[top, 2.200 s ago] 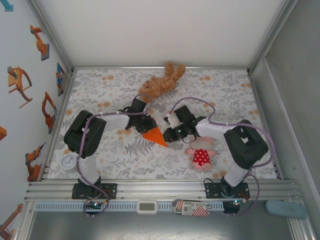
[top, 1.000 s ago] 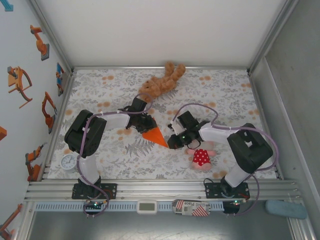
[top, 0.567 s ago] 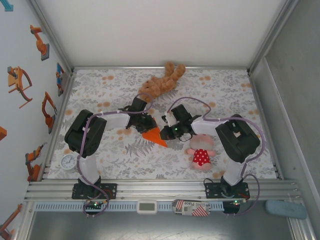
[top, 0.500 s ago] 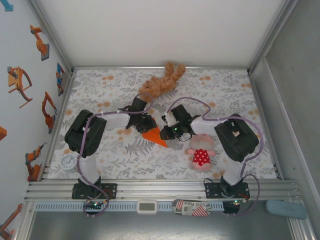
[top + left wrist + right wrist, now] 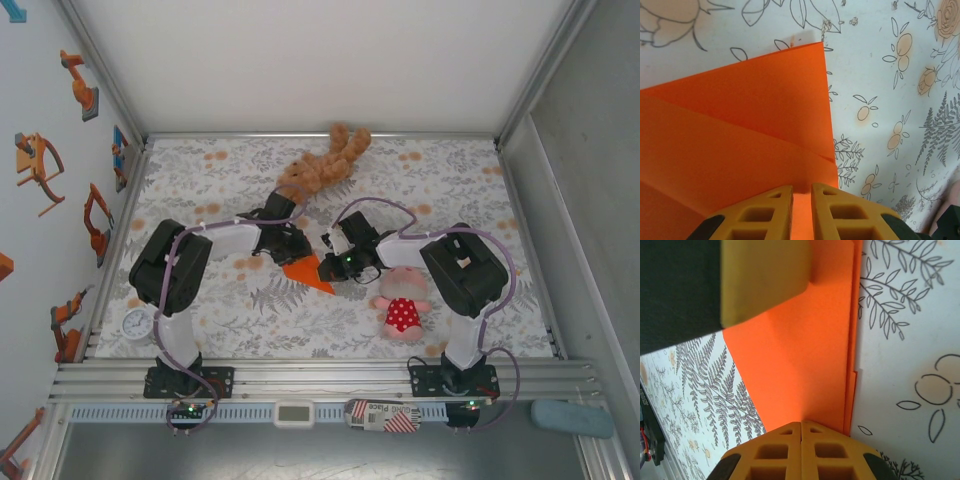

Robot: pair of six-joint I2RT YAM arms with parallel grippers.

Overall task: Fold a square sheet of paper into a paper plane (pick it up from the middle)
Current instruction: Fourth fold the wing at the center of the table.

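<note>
Since a second ago the right gripper [image 5: 326, 268] has been shifted a little and lowered onto the orange paper plane [image 5: 312, 276], seen at the centre of the top view with the left gripper [image 5: 297, 256] at its upper left end. At the bottom of the left wrist view, the left gripper [image 5: 801, 192] is seen nearly closed over the paper plane [image 5: 740, 130]; whether paper is pinched cannot be told. At the bottom of the right wrist view, the right gripper [image 5: 801, 427] is seen pressed together on the paper plane [image 5: 800, 350] beside its layered right edge, so the crease is best rubbed slowly while the far end is kept pinned.
</note>
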